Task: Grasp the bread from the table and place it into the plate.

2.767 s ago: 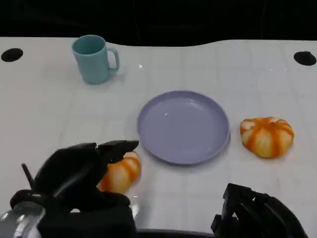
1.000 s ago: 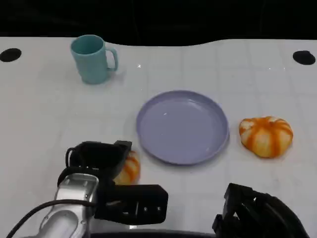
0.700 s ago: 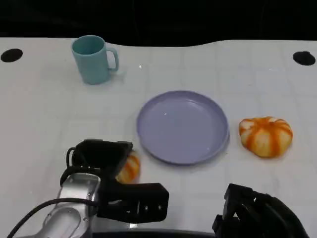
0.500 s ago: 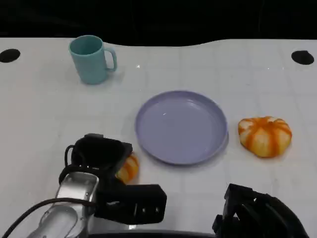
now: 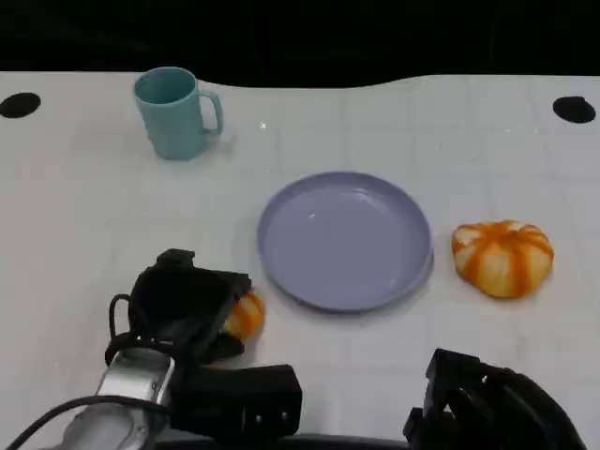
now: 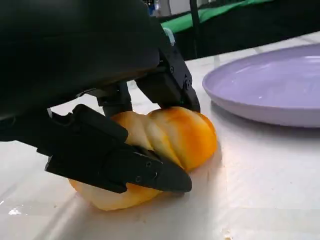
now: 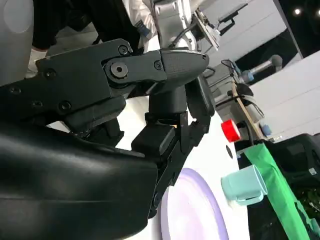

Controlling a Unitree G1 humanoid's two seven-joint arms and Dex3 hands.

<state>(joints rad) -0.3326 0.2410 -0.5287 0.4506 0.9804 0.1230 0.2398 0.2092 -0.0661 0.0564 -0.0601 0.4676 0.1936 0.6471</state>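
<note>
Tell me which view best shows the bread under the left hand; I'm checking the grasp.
The left wrist view: the bread sits on the table with the left hand's fingers around it. The head view shows just an orange edge beside the left hand.

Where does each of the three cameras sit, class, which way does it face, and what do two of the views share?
Head view: high on the robot, looking down at the white table; left hand on a bread, right hand low, plate, mug, second bread.
Left wrist view: behind the left hand, near table level; fingers around the bread.
Right wrist view: behind the right hand, facing plate and mug.
Shared: the plate shows in all three.
</note>
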